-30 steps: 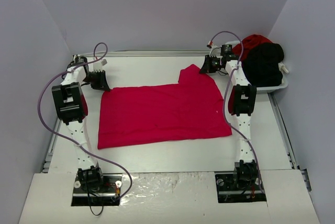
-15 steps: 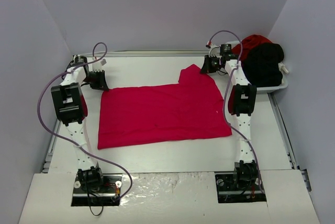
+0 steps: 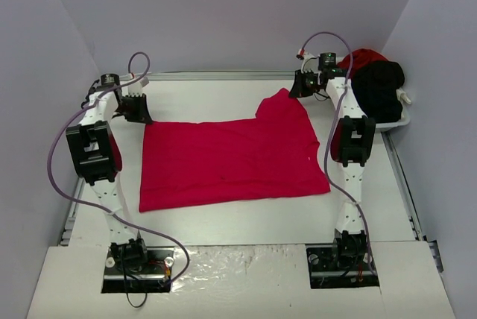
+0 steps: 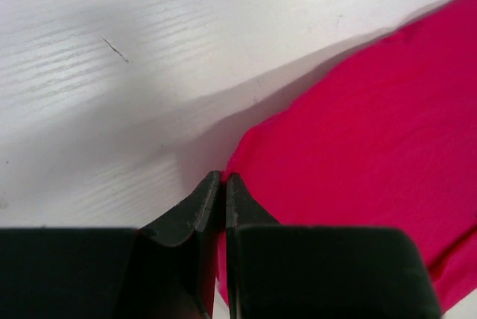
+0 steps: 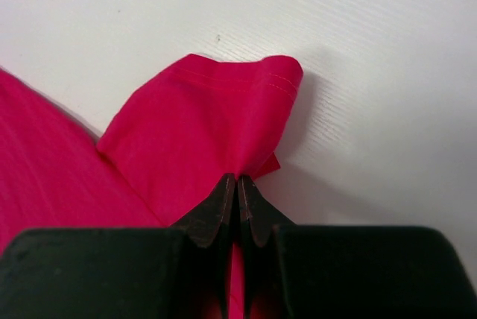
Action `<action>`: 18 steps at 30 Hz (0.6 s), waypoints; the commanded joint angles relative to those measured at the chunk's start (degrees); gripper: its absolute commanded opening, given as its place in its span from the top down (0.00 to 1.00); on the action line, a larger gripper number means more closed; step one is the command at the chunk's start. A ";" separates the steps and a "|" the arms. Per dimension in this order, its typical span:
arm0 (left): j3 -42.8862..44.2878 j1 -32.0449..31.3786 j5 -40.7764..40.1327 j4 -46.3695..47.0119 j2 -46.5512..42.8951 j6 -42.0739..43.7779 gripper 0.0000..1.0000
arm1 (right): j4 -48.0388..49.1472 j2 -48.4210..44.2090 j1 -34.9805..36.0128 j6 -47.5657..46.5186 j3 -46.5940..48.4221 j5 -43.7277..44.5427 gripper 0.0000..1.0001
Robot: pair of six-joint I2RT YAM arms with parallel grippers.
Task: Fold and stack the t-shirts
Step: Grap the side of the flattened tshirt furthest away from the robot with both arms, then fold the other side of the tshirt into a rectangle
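Claws on both arms are clamped shut on cloth: the left claw [image 4: 223, 177] pinches the far left corner of the spread bright red cloth t-shirt [image 3: 231, 159], and the right claw [image 5: 237, 179] pinches its far right sleeve. Nearest the arm bases, the white worktop [image 3: 238, 222] shows no folded pile, so no stack is begun. Beyond that strip the shirt lies flat in the middle, near hem down and far edge in the two grips. Only one sleeve shows, and I cannot tell whether the cloth is already doubled once. I judge this an early fold, with the far edge ready to come over toward the near hem. Farther off, in the far right corner, a white plastic basket [image 3: 395, 121] holds a crumpled black cloth t-shirt [image 3: 376, 88] and, behind it, another crumpled red cloth t-shirt [image 3: 361, 58], both unfolded, so most of the task is left. The top view alone gives this layout and the basket, but there the claws are small dark shapes and the grips cannot be read. The left wrist view shows the closed fingers meeting the shirt's corner, with shadow under its edge. The right wrist view shows the sleeve bunched into a raised fold, its stitched hem on top.
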 commanded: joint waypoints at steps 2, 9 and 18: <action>-2.00 -0.12 1.73 -1.61 -6.92 2.10 0.98 | -0.81 -7.38 0.17 -1.63 -4.31 -1.00 1.00; -6.92 -0.03 2.52 -1.96 -12.02 4.11 0.98 | -0.90 -15.63 -0.27 -3.13 -13.70 -1.09 1.00; -14.22 0.84 3.13 -2.31 -19.32 7.45 0.98 | -1.60 -25.22 -0.53 -5.50 -25.41 -0.30 1.00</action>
